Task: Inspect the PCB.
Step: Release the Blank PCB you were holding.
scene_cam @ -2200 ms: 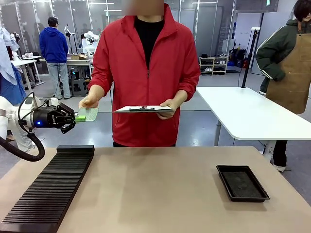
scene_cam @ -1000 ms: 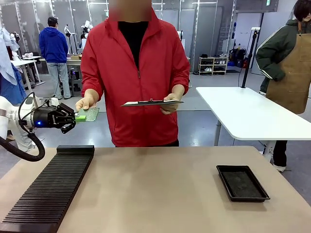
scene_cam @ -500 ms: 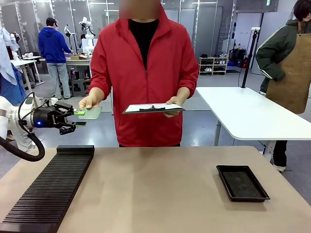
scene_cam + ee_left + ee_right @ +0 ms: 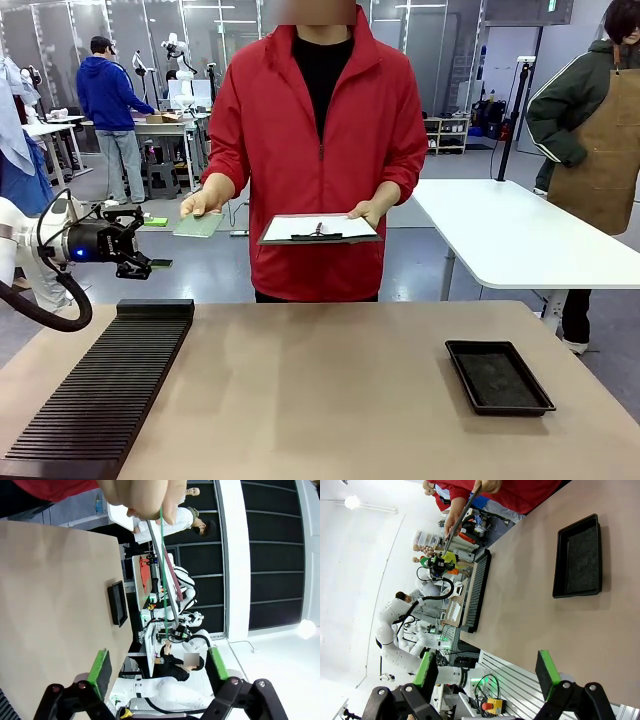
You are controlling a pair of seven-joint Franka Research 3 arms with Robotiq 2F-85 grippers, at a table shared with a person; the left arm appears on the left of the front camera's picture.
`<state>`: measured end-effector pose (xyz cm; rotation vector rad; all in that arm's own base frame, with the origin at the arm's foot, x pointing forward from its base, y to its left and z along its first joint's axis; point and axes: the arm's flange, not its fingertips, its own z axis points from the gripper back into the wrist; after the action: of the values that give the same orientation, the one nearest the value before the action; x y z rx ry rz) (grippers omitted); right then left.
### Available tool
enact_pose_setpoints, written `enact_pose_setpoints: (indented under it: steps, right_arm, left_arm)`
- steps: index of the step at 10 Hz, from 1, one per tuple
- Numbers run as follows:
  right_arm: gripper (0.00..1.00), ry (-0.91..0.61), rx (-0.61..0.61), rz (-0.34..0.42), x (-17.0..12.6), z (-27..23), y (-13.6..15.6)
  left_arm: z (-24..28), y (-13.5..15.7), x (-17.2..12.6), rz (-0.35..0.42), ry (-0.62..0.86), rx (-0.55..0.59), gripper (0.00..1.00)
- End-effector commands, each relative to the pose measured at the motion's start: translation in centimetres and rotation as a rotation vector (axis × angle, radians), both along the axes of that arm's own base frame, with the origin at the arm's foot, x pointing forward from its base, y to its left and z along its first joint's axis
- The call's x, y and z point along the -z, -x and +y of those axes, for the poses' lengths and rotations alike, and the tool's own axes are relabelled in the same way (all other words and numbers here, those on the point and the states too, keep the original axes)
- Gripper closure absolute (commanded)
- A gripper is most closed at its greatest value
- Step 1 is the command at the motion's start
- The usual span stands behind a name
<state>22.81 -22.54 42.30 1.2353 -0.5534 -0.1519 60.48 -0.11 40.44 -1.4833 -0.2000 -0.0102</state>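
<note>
Across the tabletop (image 4: 330, 400), the PCB (image 4: 198, 225) is held flat and level in the hand (image 4: 205, 204) of a person in a red jacket. It is kept in the air beyond the far edge, on the robot's left. A white clipboard (image 4: 320, 229) with paper under its clip is carried at waist height in the person's other hand (image 4: 368, 212).

The left claw (image 4: 152, 242) is seen just beside the board but apart from it, lower and nearer the robot. Its jaws are spread wide and nothing is gripped between the green pads. From the left wrist camera, the board is viewed edge-on as a thin green line under the person's fingers, well beyond the open pads.

The right claw (image 4: 486, 672) is likewise spread wide and carries nothing, and is pictured above the bare tabletop. A shallow black tray (image 4: 498, 377) is set on the robot's right of the tabletop, and a long black ribbed rack (image 4: 100, 390) is laid along its left side. Two other people are visible in the workshop behind.
</note>
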Motion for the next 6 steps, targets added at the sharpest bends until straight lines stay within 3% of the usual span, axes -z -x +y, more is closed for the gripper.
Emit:
enact_pose_setpoints:
  steps: [1,6]
  right_arm:
    - [0.0,-0.002,-0.006,-0.02,-0.06,-0.08,0.08]
    - [0.0,-0.002,-0.006,-0.02,-0.06,-0.08,0.08]
  left_arm:
    - [-0.2,0.16,-0.56,-0.002,-0.002,0.002,0.0]
    - [0.0,0.01,-0.07,-0.001,0.0,0.0,0.0]
